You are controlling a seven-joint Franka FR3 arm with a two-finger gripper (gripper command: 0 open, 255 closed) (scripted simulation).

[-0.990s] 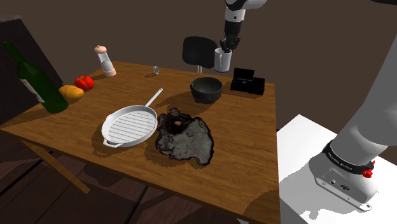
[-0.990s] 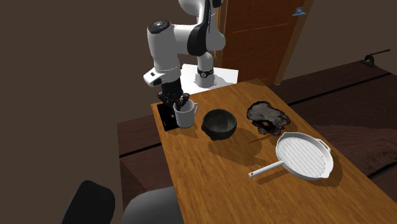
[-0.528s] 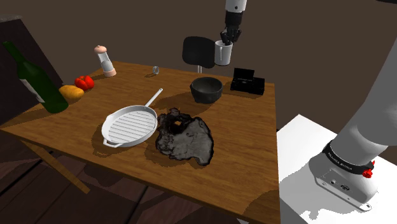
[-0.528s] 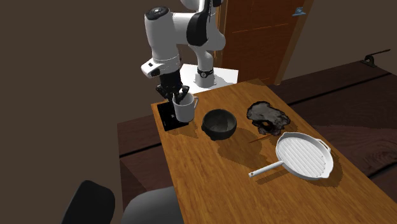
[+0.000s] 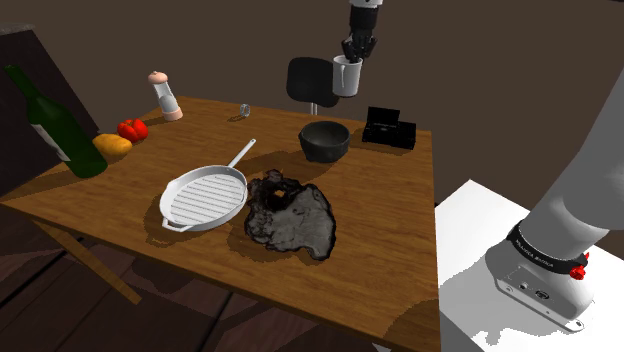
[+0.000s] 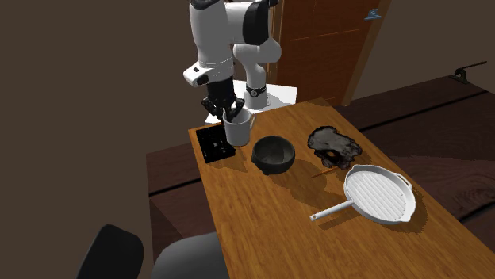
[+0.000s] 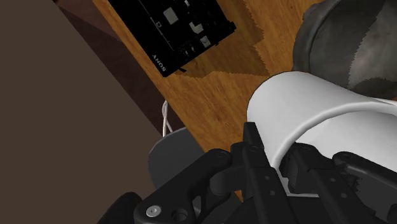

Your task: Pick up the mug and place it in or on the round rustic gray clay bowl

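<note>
End effector point(image 5: 352, 57) clasping smooth white mug point(image 5: 346, 79), round dark bowl point(image 5: 324, 141) nearby

"SONY" on blk device point(image 7: 189, 27)

I get a dim room around a warmly lit counter point(image 5: 380, 200). Below the claw point(image 5: 353, 52), jagged-edged shadows lie on the wood; the mug point(image 7: 318, 121) it grips glows bright white. Behind it, darkness.

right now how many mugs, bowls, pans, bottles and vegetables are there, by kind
white mug: 1
dark grey round bowl: 1
white ridged grill pan: 1
dark green bottle: 1
vegetables (red pepper, yellow-orange vegetable): 2
total: 6
</note>
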